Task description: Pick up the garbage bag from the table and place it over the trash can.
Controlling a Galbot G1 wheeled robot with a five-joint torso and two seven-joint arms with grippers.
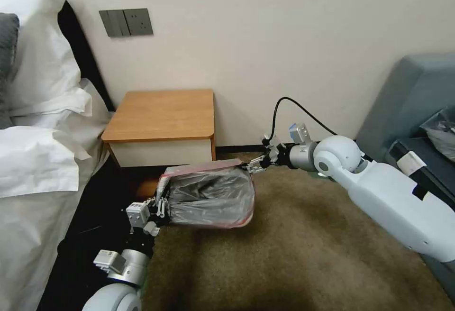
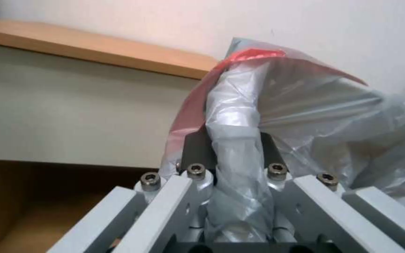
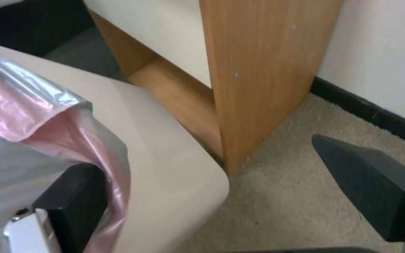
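Observation:
The garbage bag [image 1: 211, 197], crinkly grey with a pink rim, is stretched sideways low over the carpet in front of the table [image 1: 161, 114]. My left gripper [image 1: 159, 206] holds its near-left end; in the left wrist view the gripper [image 2: 233, 147] is shut on a bunched fold of the bag [image 2: 306, 105]. My right gripper [image 1: 251, 166] is at the bag's far-right pink corner. In the right wrist view that gripper [image 3: 219, 191] is open, with the bag's rim [image 3: 47, 116] draped against one of its fingers [image 3: 71, 200]. The cream trash can [image 3: 165, 151] shows under the bag.
A bed with white linen [image 1: 38, 159] lies to the left. A grey-blue sofa [image 1: 417, 97] with a darker bag [image 1: 443, 131] stands at the right. The table's wooden side panel [image 3: 258, 70] is just beyond the bin. Brown carpet [image 1: 294, 254] stretches in front.

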